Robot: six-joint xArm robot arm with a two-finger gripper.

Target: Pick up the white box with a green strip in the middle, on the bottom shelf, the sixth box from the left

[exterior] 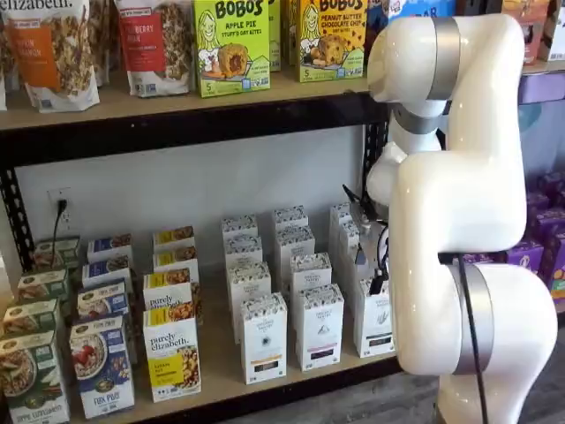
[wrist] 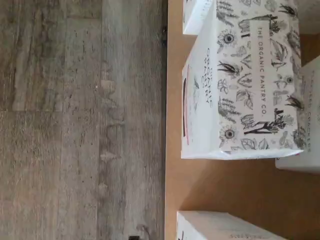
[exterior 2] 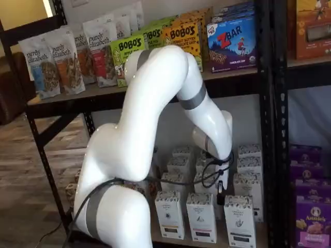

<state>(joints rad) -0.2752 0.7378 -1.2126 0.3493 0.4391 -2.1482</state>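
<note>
The arm is leaning in over the tabletop [exterior: 214, 349], and this looks like the approach step, with nothing in hand yet. The target, the white box with a green strip [exterior: 375, 320], stands upright at the tabletop's front edge, towards its right end, last in the front line of white boxes and partly behind the arm. The end effector [exterior 2: 221, 195] hangs just above and behind that box, cable looped beside it. Only a dark sliver of finger shows, but the gripper is open.

The wrist view looks down past the front edge onto a botanical-print box [wrist: 245, 80], neighbours close by. Next move, I'd say: line up over the target, fingers spread, then descend without nudging the neighbours.
</note>
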